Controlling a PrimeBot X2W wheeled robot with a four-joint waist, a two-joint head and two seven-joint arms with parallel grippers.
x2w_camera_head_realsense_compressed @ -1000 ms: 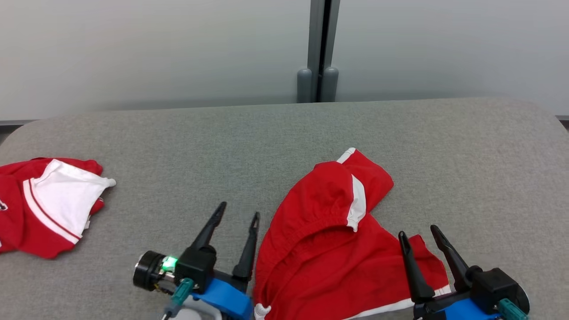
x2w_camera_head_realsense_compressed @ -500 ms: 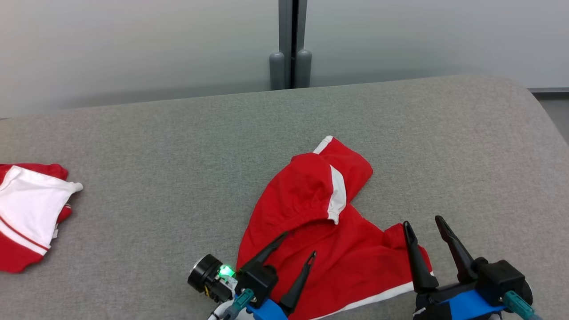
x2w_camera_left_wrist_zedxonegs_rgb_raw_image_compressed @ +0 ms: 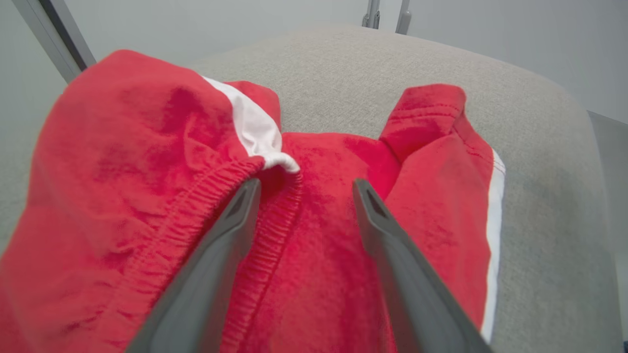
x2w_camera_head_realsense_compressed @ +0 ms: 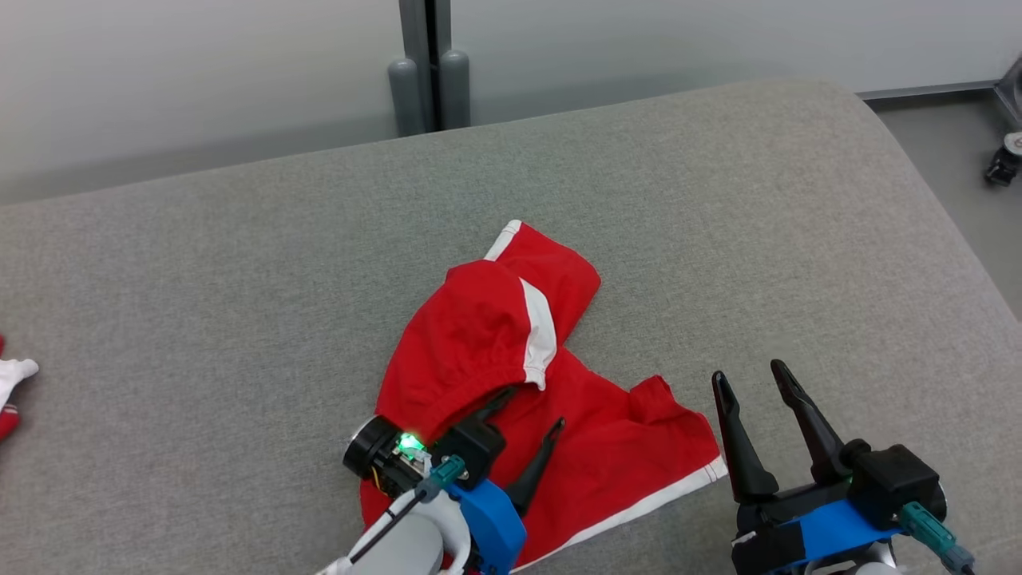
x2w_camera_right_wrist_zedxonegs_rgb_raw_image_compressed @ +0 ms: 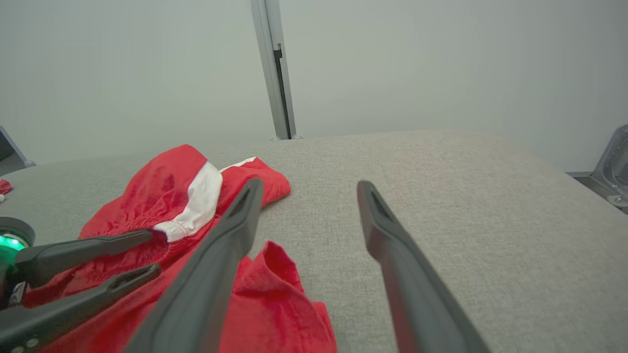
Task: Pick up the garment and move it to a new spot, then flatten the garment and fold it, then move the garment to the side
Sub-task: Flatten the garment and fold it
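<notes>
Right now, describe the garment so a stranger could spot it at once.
On the grey padded table, near its middle, lie crumpled red shorts with white stripes and an elastic waistband. Unlike the red-and-white cloth at the far left edge, they sit under the open left pincer.

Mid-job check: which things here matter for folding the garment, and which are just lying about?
In the job: red shorts, crumpled on the grey padded surface; left tool, open at the waistband; right tool, open by the shorts' right edge.
Lying about: red-and-white cloth at the far left edge; dark caster on the floor; grey post behind.
</notes>
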